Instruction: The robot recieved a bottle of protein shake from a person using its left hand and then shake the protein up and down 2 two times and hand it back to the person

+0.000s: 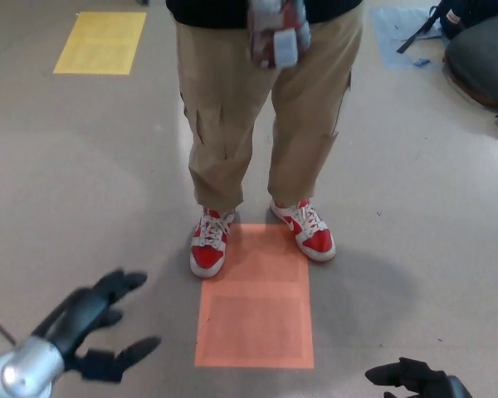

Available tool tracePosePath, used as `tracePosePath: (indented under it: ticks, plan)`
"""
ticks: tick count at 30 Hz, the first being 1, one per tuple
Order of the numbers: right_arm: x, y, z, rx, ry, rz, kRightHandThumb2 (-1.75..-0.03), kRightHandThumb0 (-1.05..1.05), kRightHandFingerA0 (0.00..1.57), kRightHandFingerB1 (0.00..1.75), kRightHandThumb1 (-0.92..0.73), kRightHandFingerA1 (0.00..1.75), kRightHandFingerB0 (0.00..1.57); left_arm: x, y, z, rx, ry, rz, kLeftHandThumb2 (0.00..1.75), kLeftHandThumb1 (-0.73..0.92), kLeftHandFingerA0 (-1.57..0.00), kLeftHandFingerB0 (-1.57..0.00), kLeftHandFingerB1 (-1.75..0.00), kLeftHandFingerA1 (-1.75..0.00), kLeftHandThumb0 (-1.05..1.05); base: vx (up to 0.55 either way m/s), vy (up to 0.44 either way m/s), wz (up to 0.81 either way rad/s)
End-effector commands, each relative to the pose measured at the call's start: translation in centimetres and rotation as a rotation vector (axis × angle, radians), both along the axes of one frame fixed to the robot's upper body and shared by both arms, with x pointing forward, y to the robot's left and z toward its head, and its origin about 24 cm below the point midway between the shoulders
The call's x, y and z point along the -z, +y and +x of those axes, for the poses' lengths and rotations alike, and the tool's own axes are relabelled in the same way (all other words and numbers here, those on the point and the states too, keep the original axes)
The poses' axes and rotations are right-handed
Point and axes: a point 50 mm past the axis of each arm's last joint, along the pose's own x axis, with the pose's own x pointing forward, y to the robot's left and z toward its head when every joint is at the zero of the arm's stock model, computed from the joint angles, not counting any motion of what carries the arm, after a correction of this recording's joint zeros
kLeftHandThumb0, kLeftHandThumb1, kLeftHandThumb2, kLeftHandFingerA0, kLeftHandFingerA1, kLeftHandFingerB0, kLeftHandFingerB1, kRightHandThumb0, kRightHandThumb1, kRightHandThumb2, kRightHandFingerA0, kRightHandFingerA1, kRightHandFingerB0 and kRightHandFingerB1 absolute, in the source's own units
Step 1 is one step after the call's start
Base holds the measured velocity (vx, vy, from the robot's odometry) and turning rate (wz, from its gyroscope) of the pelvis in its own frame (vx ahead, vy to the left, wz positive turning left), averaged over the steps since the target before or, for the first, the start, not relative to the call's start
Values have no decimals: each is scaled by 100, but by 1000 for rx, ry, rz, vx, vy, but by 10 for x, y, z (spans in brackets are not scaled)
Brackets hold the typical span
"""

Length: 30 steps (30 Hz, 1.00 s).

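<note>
The dark brown plastic protein shake bottle [275, 33] shows blurred at the top edge, in front of a person in tan cargo trousers [232, 108] and red-and-white sneakers [209, 242], who stands at the far edge of an orange rectangle [256, 307] on the grey floor [83, 166]. The robot's black left hand [100, 319] hangs low, fingers spread, holding nothing. The right hand [415, 380] barely shows; its state cannot be told.
</note>
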Motion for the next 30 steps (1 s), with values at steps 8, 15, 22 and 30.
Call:
tracePosePath:
  ticks: [8,15,22,30]
  plan:
    - [-11,2,20,-49,-51,-71,-65,-14,94,53,-74,74,83,47,42,-34,-28,-211,312,85,53,-36,-10,-38,-48,-76,0,0,0]
    - [-34,2,55,-31,-129,-66,-62,-18,92,52,-77,93,84,32,48,-3,-75,-290,311,82,49,-41,-8,-29,-49,-74,0,0,0]
    - [-38,2,62,-30,-141,-99,-62,-18,90,50,-76,82,84,36,53,-2,-65,-255,303,82,49,-39,-4,-18,-48,-75,0,0,0]
    - [-41,5,68,-2,-152,-159,-62,-20,90,48,-73,51,81,38,51,5,19,-228,381,92,58,-33,0,-16,-48,-80,0,0,0]
